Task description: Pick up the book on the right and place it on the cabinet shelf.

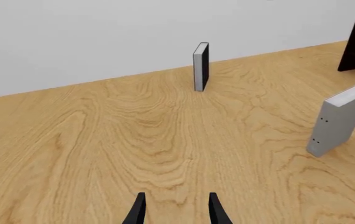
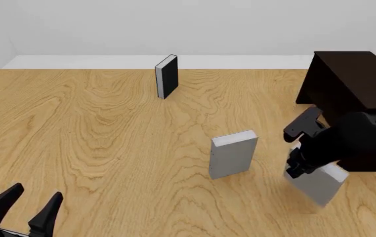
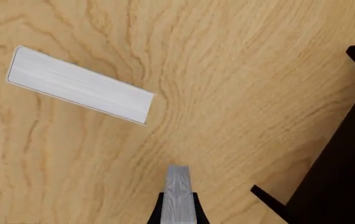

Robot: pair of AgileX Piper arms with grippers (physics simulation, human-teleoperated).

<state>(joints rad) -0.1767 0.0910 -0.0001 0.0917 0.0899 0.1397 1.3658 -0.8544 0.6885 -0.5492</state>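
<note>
Grey covers and white page edges marked the book (image 2: pixel 318 184), which our right gripper (image 2: pixel 298 167) held pinched at its top edge, just in front of the cabinet (image 2: pixel 350 81). In the right wrist view we saw the book (image 3: pixel 178 191) end-on between the closed fingers. Our left gripper (image 2: pixel 24 207) hung with jaws parted and nothing between them, well away from the cabinet on the table (image 2: pixel 108 138). Another grey book (image 2: pixel 232 154) stood upright near the cabinet, and a black book (image 2: pixel 166 76) stood farther from it.
</note>
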